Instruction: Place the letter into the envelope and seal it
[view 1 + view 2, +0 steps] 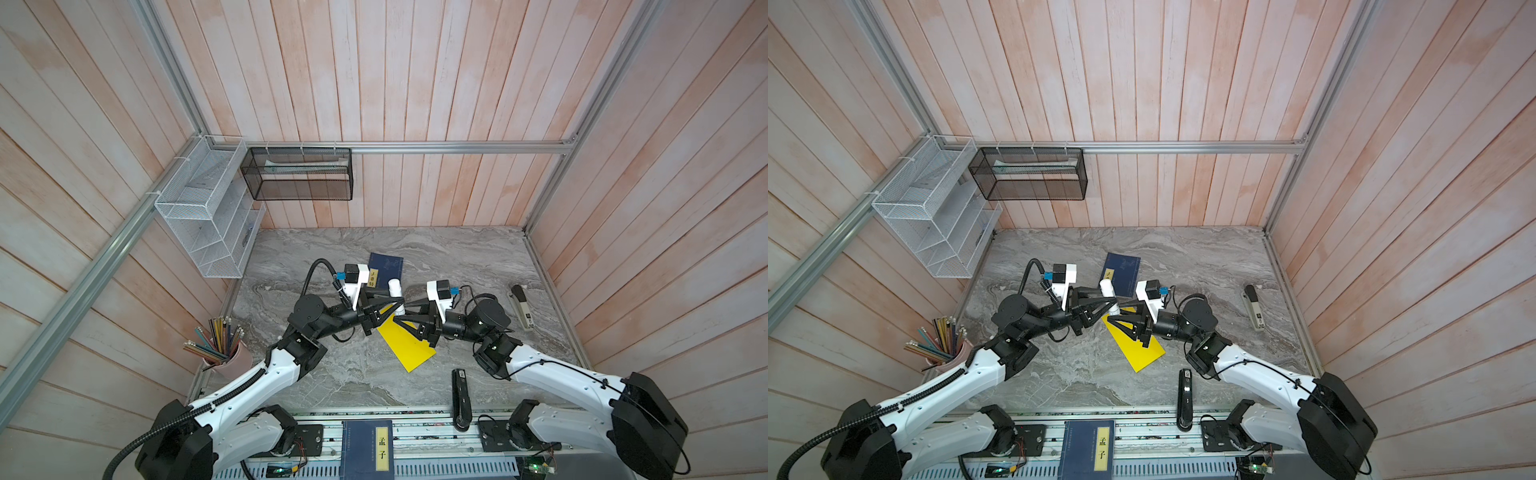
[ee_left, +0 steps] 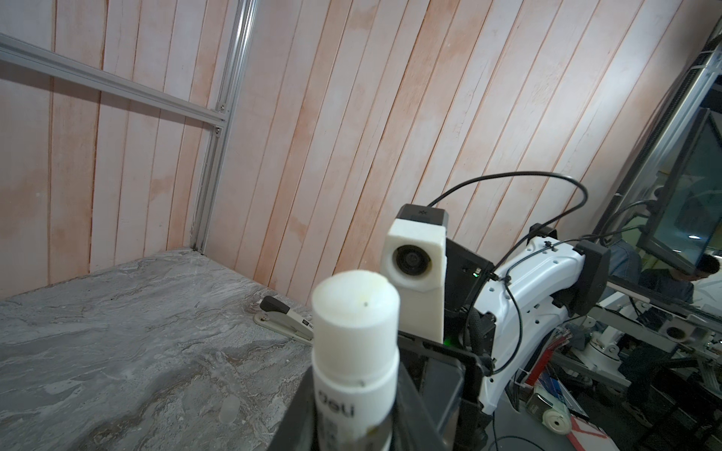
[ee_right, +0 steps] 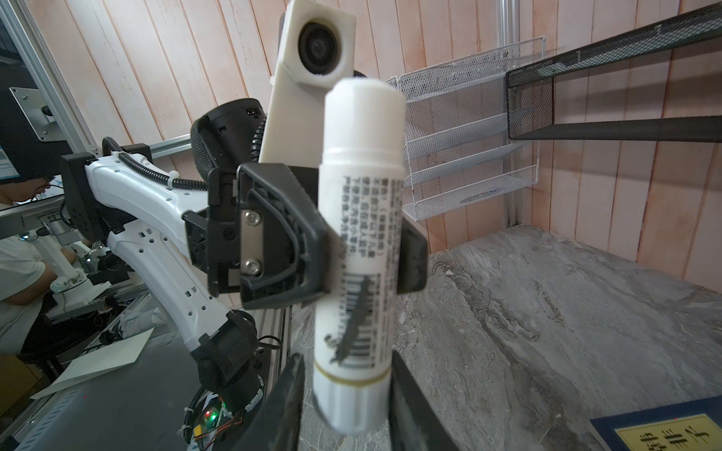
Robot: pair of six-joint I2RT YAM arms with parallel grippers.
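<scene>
The yellow envelope lies flat on the marble table, under both grippers. The letter is out of view. My left gripper is shut on the body of a white glue stick, which it holds above the envelope's far end. My right gripper faces it, with a finger on either side of the stick's end. A narrow gap shows at one finger.
A dark blue book lies just behind the grippers. A stapler is at the right, a black device at the front edge, and a pencil cup front left. Wire racks and a black basket hang on the walls.
</scene>
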